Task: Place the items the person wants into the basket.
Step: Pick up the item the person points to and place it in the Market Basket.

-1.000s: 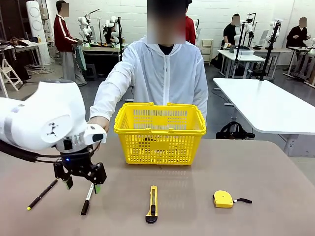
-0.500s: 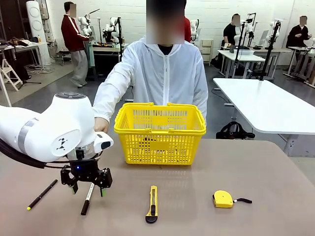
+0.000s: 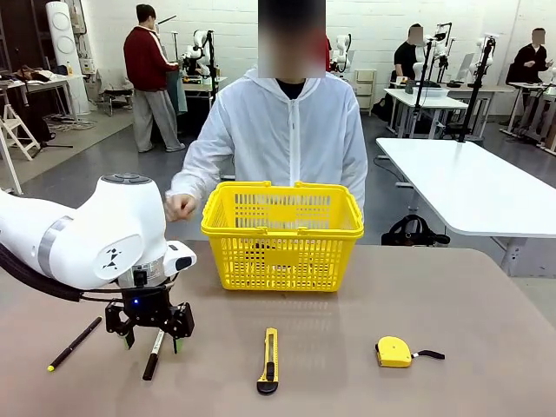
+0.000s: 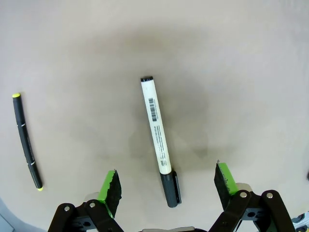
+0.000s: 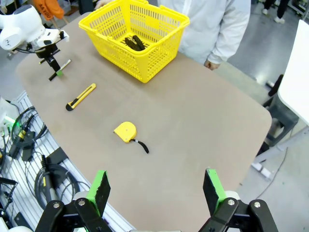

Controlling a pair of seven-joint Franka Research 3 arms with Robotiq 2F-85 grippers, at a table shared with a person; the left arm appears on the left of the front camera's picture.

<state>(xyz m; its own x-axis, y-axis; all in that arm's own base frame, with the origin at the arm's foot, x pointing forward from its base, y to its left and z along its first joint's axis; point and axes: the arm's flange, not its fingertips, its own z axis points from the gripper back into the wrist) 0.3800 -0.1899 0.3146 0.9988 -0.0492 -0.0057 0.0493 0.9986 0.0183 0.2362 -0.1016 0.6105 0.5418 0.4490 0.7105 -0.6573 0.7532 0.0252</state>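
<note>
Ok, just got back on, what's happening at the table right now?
The left gripper hangs open over the marker pen lying on the table, a finger on each side, not gripping yet. The utility knife lies untouched nearer the middle. The yellow basket stands in front of the person. The right gripper is open, high above the table.

Marker lies left of knife, before basket.

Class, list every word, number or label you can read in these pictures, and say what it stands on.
Marker pen: a barcode and a line of fine print on the white barrel, too small to read.
Utility knife, tape measure, basket: no readable print.
</note>
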